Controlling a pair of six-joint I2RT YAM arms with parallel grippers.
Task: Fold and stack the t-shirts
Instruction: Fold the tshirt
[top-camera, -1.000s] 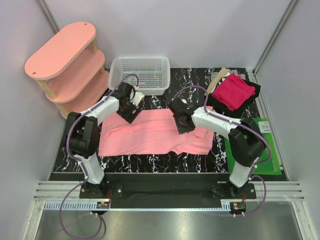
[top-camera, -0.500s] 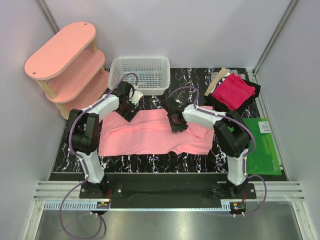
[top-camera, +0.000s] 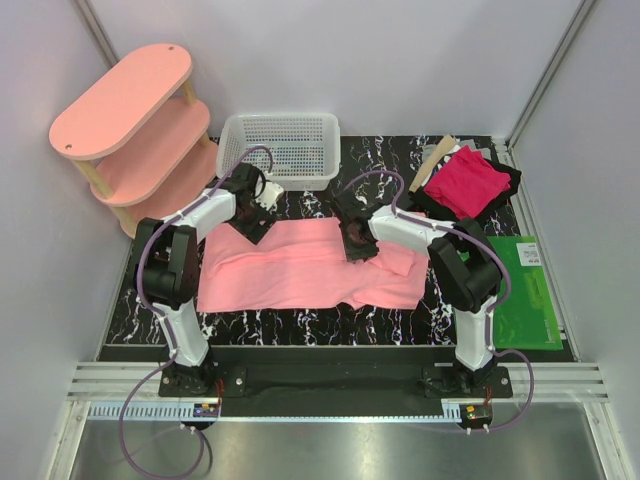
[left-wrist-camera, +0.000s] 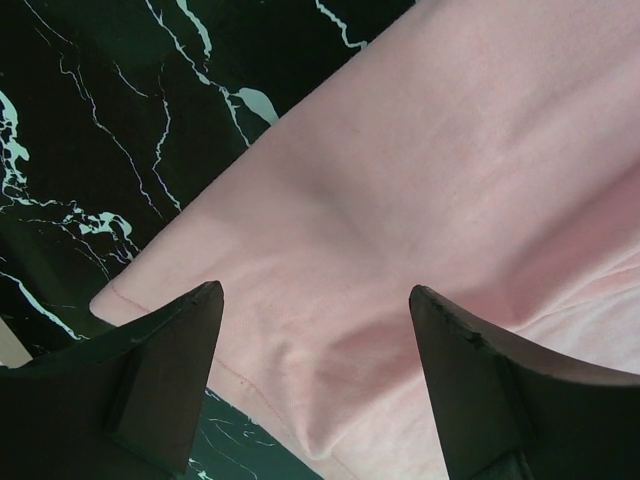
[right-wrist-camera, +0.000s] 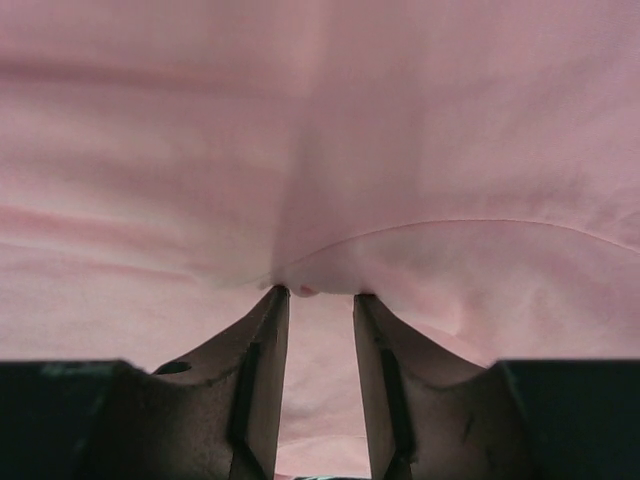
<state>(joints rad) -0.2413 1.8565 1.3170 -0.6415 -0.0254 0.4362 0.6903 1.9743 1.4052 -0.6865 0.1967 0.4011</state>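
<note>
The salmon-pink t-shirt (top-camera: 310, 265) lies spread on the black marble table (top-camera: 400, 160). My left gripper (top-camera: 255, 215) hovers open over its far left corner. In the left wrist view (left-wrist-camera: 315, 330) the fingers stand wide apart above the hem, holding nothing. My right gripper (top-camera: 354, 243) is over the shirt's middle. In the right wrist view (right-wrist-camera: 322, 292) the jaws are partly open over the pink cloth (right-wrist-camera: 420, 150) and pinch nothing. The magenta-red t-shirt (top-camera: 465, 182) lies folded at the back right.
A white mesh basket (top-camera: 280, 148) stands at the back, just behind the left gripper. A pale-pink oval shelf unit (top-camera: 125, 120) stands at the back left. The magenta shirt rests on a black cloth (top-camera: 430, 205). A green mat (top-camera: 525, 295) lies at the right edge.
My right gripper has moved a little left and back over the pink shirt's middle, and down towards the cloth. My left gripper has shifted slightly back towards the basket. The shirt has barely moved.
</note>
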